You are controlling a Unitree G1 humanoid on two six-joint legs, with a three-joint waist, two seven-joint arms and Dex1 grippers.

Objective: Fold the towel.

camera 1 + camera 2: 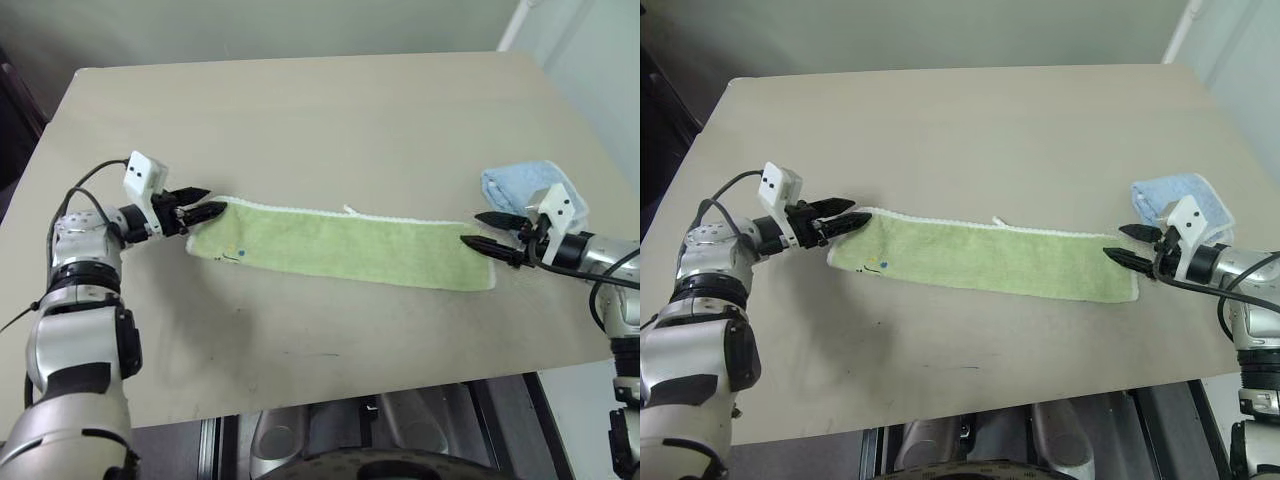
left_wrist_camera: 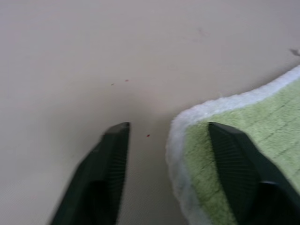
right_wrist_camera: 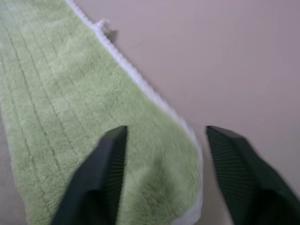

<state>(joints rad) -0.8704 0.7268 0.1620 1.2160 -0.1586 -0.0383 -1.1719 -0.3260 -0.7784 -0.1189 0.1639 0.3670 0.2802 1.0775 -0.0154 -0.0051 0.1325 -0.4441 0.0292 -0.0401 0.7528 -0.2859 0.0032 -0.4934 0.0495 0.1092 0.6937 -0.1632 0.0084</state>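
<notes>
The light green towel (image 1: pixel 340 245) lies on the table as a long narrow strip, running left to right, with its white edging and small loop (image 1: pixel 350 210) on the far side. A small dark mark (image 1: pixel 240 252) shows near its left end. My left gripper (image 1: pixel 205 203) is open at the towel's far left corner (image 2: pixel 187 122): one finger is over the cloth, the other over bare table. My right gripper (image 1: pixel 472 228) is open at the towel's right end, and the far right corner (image 3: pixel 183 154) lies between its fingers.
A smaller light blue towel (image 1: pixel 520 185) lies folded just behind my right gripper, near the right edge of the table (image 1: pixel 300 120). The beige tabletop stretches bare beyond and in front of the green strip.
</notes>
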